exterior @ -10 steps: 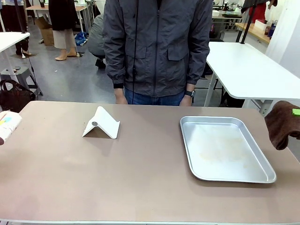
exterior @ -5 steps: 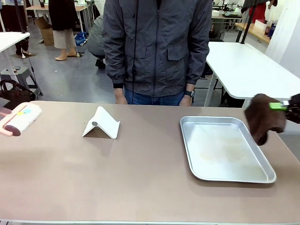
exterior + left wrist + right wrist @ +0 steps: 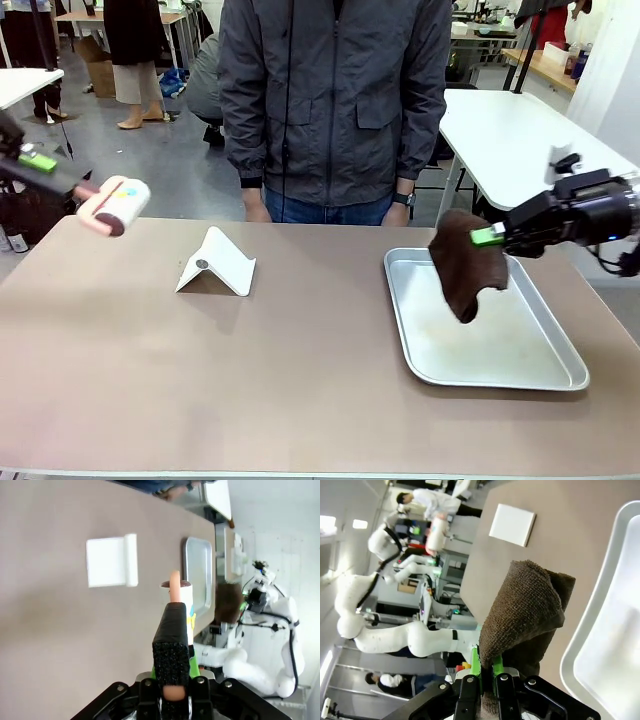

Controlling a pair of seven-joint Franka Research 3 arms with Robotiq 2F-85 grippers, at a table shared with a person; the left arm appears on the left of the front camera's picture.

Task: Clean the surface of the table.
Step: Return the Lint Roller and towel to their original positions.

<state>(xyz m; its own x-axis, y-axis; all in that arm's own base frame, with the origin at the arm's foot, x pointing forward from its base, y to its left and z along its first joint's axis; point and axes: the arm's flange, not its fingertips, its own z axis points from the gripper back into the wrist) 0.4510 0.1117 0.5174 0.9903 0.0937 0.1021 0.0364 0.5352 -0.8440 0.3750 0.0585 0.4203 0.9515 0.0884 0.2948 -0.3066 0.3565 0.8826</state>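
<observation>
The taupe-brown table (image 3: pixel 300 380) spans the front view. At its far left edge, above the top, my left gripper (image 3: pixel 40 163) is shut on the pink handle of a lint roller (image 3: pixel 113 204). The left wrist view shows that roller (image 3: pixel 182 596) sticking out past my left gripper (image 3: pixel 172 630). My right gripper (image 3: pixel 490 237) is shut on a dark brown cloth (image 3: pixel 465 265), which hangs over the far left part of the tray. In the right wrist view the cloth (image 3: pixel 525 615) bunches over my right gripper (image 3: pixel 487 667), with the table (image 3: pixel 560 535) beyond.
A shiny metal tray (image 3: pixel 560 372) lies on the table's right half. A white folded stand (image 3: pixel 215 265) sits left of centre. A person in a grey jacket (image 3: pixel 335 100) stands at the far edge. A white-topped table (image 3: pixel 530 150) stands behind on the right.
My left arm has come in from the left edge and lifted the lint roller higher. My right arm has carried the brown cloth leftwards to over the tray.
</observation>
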